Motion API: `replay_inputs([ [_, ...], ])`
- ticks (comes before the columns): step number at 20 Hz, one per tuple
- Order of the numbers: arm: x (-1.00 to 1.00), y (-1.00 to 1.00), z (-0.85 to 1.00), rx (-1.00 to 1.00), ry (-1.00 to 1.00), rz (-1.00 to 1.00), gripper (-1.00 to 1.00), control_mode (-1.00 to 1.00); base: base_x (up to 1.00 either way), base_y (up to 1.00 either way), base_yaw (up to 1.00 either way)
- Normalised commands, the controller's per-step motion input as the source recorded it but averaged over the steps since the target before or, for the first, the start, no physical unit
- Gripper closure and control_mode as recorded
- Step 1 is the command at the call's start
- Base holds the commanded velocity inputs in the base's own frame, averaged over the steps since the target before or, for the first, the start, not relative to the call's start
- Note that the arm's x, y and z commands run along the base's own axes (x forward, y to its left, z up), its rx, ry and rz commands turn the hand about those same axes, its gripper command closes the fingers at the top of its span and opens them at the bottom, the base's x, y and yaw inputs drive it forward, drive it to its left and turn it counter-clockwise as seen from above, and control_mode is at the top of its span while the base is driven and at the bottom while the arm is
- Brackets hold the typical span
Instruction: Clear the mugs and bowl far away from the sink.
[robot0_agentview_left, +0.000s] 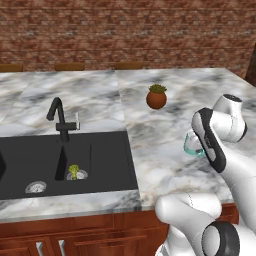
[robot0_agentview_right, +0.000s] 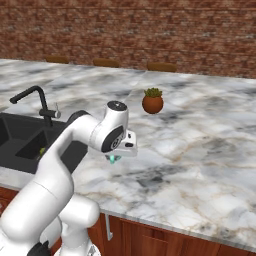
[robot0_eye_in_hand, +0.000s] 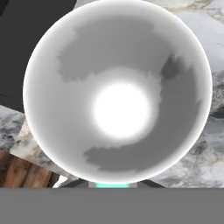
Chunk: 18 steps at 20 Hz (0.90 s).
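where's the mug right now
The mug is held in the gripper above the marble counter, right of the sink and in front of the plant pot.

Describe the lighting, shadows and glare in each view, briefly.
Hand view: a blown-out white highlight sits at the centre of the mug interior, ringed by blotchy grey shading. Left base view: even, flat light on the marble counter; the sink reads matte black, without glare. Right base view: no distinct shadow lies on the counter below the gripper; the plant pot casts little.
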Motion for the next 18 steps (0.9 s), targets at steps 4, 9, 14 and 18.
replay_inputs([
  [4,-0.01,0.0,0.45,0.0,-0.05,-0.07,1.0,-1.0,0.0,0.0,0.0],
  [9,-0.18,0.0,0.48,0.0,0.0,-0.1,1.0,-1.0,0.0,0.0,0.0],
  [14,-0.38,-0.02,0.71,0.0,0.03,-0.11,1.0,-1.0,0.0,0.0,0.0],
  [18,-0.75,-0.06,0.61,0.0,0.18,-0.09,1.0,-1.0,0.0,0.0,0.0],
])
